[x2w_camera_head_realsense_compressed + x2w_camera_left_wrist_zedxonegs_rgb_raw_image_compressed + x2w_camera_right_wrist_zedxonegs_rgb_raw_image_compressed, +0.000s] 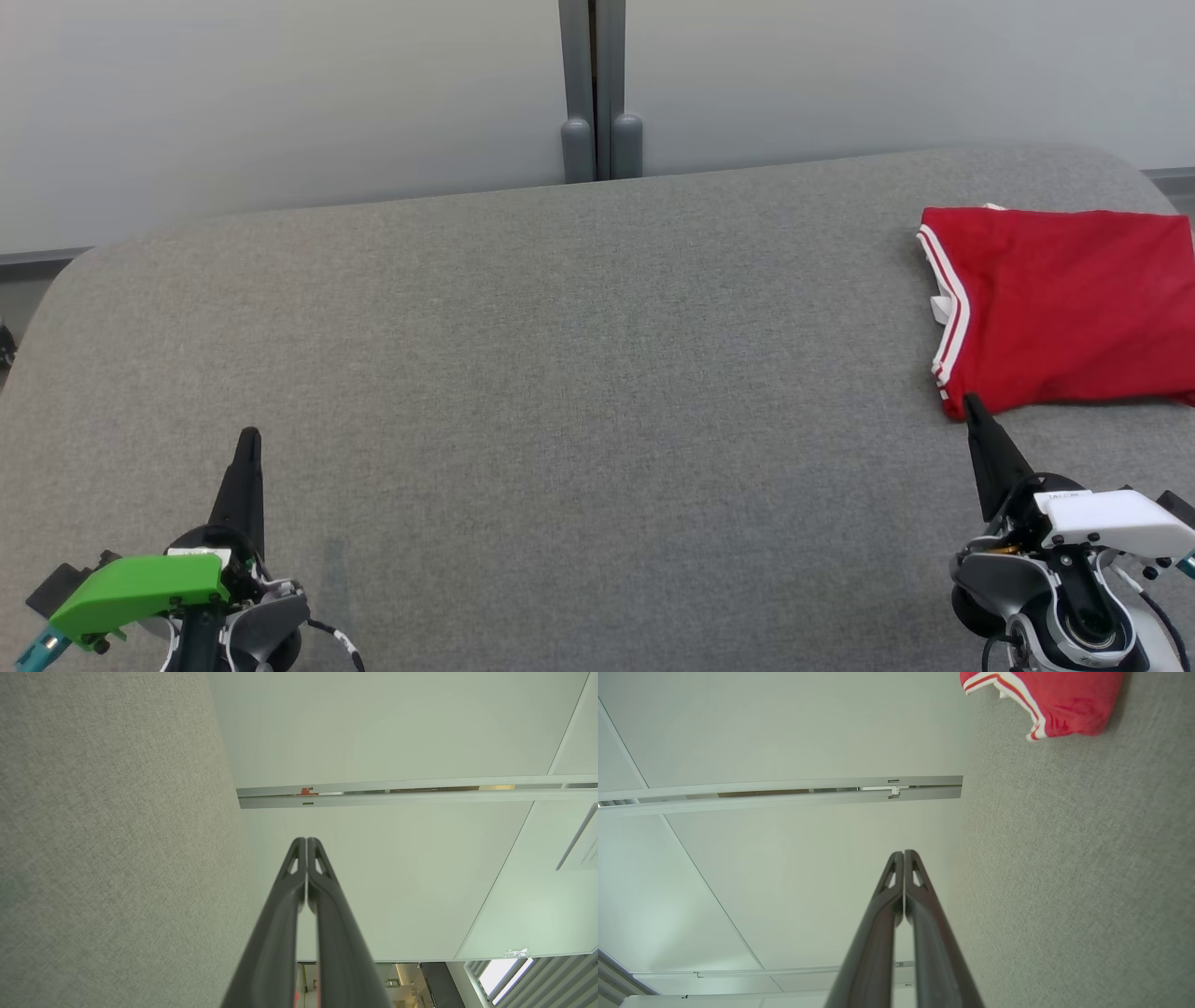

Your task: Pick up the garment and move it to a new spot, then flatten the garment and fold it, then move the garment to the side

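Operator: Head view. State the position of the garment and the jaws.

Technician: The garment, red with white stripes, lies at the far right of the tabletop. Its right side runs past the frame edge. The left gripper sits near left. The right gripper sits near right, tip just beside the garment's near corner. Both pairs of jaws are pressed together and hold nothing.

Operator: Hazard?

Technician: Closed jaws driven into cloth would probably push and bunch it, not grasp it. That could shove the garment toward the right edge, whose position cannot be told here.

Operator: Left wrist view.

Technician: The jaws are together, tips touching, aimed along the tabletop toward the pale wall. This arm is well apart from the garment. A two-handed lift calls for a long reach across. A one-sided lift would likely let the layers fall open.

Operator: Right wrist view.

Technician: The jaws are together. The garment's striped corner lies beyond the tips, further right, not in line with them. If the jaws pinch only the top layer, the layers beneath may drag and crease.
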### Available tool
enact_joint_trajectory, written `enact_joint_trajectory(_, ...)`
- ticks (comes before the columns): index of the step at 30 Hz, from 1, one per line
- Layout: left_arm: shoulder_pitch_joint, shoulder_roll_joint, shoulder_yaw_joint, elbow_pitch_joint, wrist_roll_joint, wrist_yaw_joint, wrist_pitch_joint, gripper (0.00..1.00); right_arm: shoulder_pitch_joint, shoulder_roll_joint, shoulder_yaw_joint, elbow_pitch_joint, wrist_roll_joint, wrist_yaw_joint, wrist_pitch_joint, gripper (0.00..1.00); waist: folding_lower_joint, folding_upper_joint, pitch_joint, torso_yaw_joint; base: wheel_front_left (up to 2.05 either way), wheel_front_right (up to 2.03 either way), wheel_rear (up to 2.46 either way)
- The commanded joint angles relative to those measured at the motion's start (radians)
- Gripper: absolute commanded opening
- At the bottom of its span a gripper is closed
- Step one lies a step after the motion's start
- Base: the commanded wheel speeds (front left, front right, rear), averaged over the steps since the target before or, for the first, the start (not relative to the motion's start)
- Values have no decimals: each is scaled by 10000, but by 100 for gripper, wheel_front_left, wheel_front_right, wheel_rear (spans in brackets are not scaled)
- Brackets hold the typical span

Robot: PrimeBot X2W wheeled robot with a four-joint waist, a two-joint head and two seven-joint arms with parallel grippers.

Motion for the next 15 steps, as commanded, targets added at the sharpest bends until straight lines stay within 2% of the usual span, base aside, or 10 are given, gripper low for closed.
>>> enact_joint_trajectory(1,-121,69,28,7,-31,-43,42,0,-54,-34,-10,9,64,4,34,0,0,0,0,0,0,0,0)
enact_joint_trajectory(15,-121,69,28,6,-31,-43,42,0,-54,-34,-9,9,65,4,34,0,0,0,0,0,0,0,0)
